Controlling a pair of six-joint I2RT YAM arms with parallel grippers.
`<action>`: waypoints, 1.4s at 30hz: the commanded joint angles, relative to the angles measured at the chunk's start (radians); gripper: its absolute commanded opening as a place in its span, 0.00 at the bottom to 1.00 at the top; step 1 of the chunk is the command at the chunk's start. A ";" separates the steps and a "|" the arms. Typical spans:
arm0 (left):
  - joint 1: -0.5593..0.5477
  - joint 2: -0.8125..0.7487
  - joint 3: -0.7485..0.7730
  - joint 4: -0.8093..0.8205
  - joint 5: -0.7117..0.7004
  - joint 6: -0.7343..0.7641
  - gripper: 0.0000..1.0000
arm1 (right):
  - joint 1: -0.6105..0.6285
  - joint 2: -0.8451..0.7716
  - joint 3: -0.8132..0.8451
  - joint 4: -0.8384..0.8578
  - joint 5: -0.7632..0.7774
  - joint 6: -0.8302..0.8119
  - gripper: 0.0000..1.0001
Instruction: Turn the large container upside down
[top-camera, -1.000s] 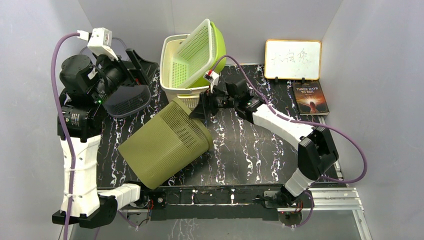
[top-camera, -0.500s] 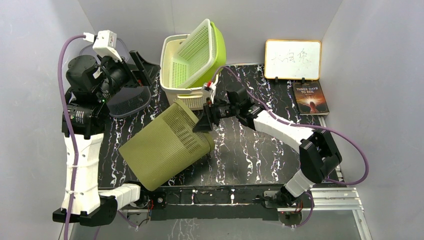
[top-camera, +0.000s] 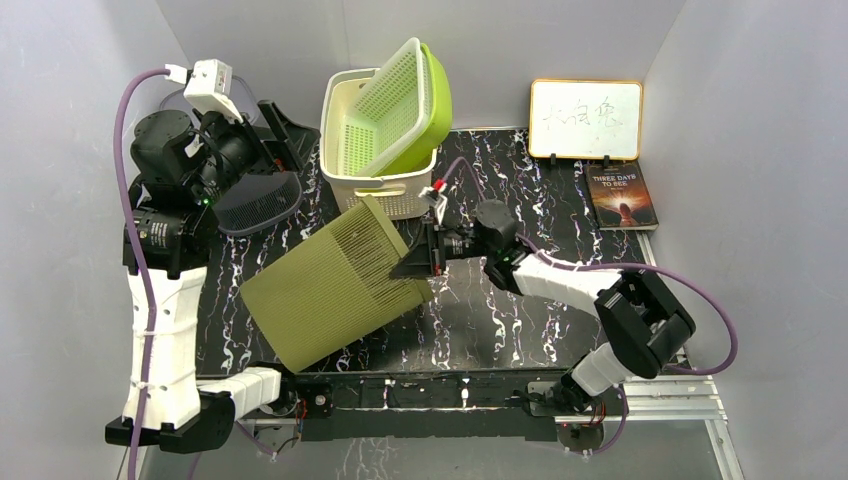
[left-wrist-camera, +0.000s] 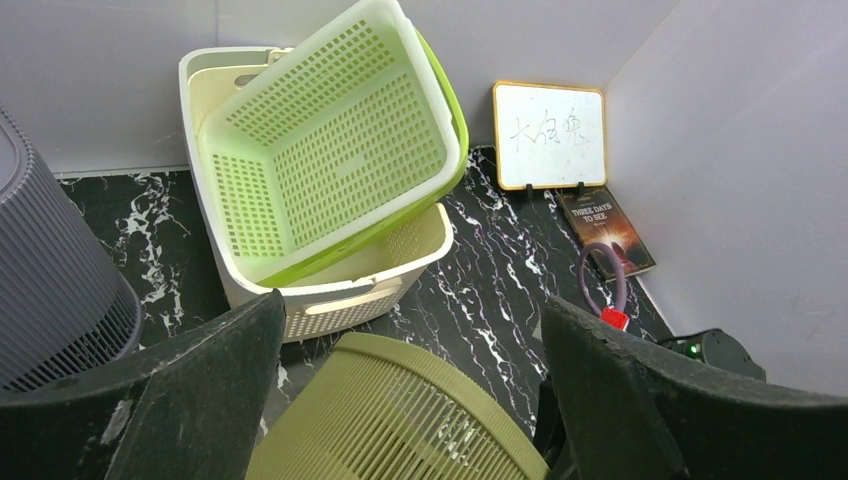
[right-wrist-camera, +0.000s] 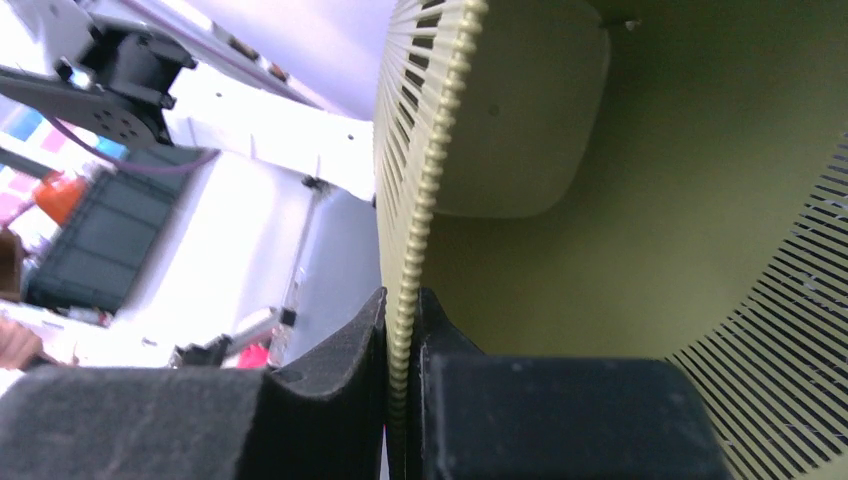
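Now we see the large container (top-camera: 335, 295), an olive-green bin with rounded corners and finely slatted walls, lying on its side across the black marbled bench (top-camera: 500, 310). Its closed base points to the near-left edge and its open mouth faces the right arm. The upper corner of the mouth sits just beside the cream basket (top-camera: 350, 130), which holds a pale green perforated basket (top-camera: 395, 105) tilted on edge.

Our right pincer (top-camera: 425, 262) is clamped on the rim at the lower side of the mouth. The right wrist view shows the ribbed edge pinched between the two dark fingers (right-wrist-camera: 330, 370), with the smooth olive interior and its slits beyond.

Our left pincer (left-wrist-camera: 410, 310) hangs above the bench's left side, spread wide and holding nothing, with the grey bin (top-camera: 255, 200) below it.
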 joint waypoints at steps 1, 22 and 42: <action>-0.002 -0.023 0.050 0.006 0.008 -0.010 0.98 | -0.033 -0.055 -0.087 0.683 0.187 0.364 0.00; -0.002 0.011 0.120 -0.029 -0.014 0.017 0.98 | 0.105 0.334 0.003 1.212 0.623 0.628 0.00; -0.002 0.008 0.137 -0.072 -0.042 0.048 0.98 | 0.167 0.420 -0.125 1.212 0.823 0.687 0.00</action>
